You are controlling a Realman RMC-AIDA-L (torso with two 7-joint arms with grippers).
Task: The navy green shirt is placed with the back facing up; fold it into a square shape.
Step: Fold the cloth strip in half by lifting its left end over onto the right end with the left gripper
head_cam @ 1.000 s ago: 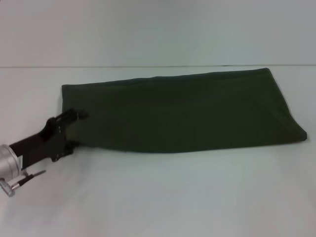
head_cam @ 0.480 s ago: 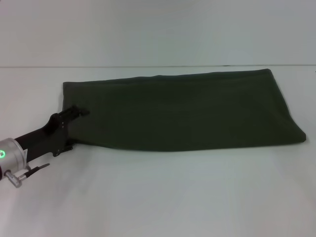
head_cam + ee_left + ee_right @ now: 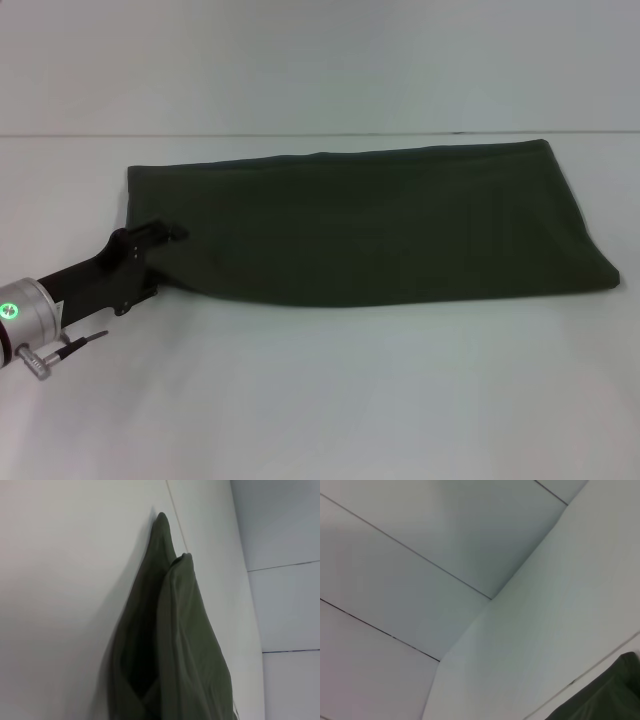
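Shirt (image 3: 370, 225) first: in your head view, the navy green shirt lies folded into a long band across the white table (image 3: 330, 400), plain side up, running from the left toward the far right. Your left gripper (image 3: 160, 255) sits at the band's near left corner, one finger above the cloth edge and one below, starting to close on it. Your left wrist view shows the shirt (image 3: 170, 645) stretching away in doubled layers. Your right wrist view catches only a corner of the shirt (image 3: 605, 695) beside the wall (image 3: 420, 555); the right gripper itself isn't visible.
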